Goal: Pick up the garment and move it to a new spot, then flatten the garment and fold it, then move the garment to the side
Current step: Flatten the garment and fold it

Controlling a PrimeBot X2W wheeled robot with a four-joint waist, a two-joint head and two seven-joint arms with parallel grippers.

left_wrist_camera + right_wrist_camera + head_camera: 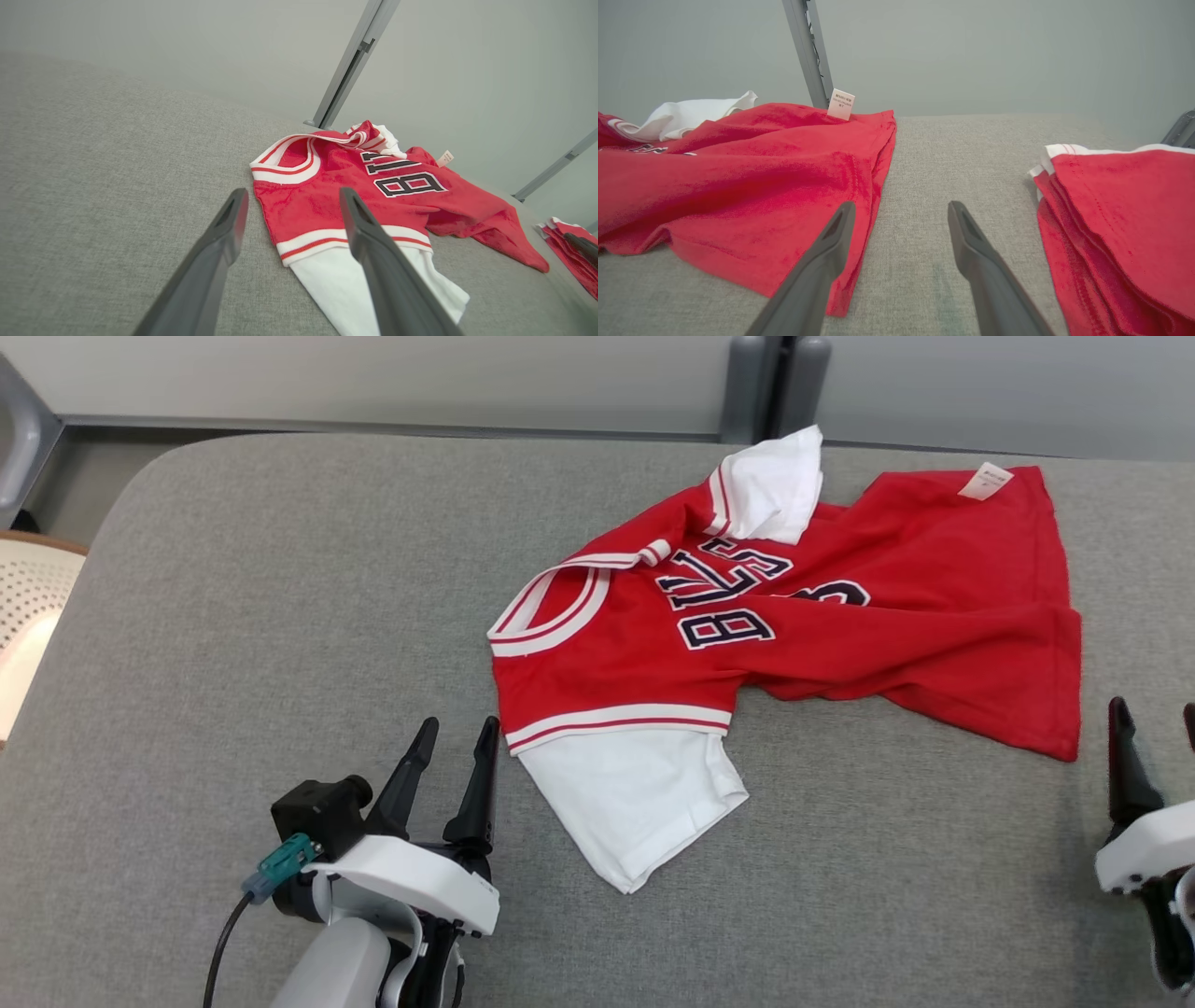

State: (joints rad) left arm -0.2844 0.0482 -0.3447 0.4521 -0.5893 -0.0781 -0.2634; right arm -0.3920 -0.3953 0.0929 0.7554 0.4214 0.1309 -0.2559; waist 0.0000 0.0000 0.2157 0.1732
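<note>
The garment [840,616] lies rumpled on the tabletop [280,616]. Left fingers [481,775], spread wide and empty, sit just beside its white sleeve [635,803]; right fingers [1127,765], likewise parted and empty, just off its hem [1055,739].

Rumpled red garment [887,635] on table [280,616]

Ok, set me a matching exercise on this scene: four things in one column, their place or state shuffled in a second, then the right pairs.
1. care label
2. near white sleeve
3. folded red stack
4. left gripper

A. jaws open, holding nothing
B. lying on the grey surface, toward the robot
C. on the red shirt, at its far edge
D. apart from the shirt, to its right

Pairs: 1-C, 2-B, 3-D, 4-A
</note>
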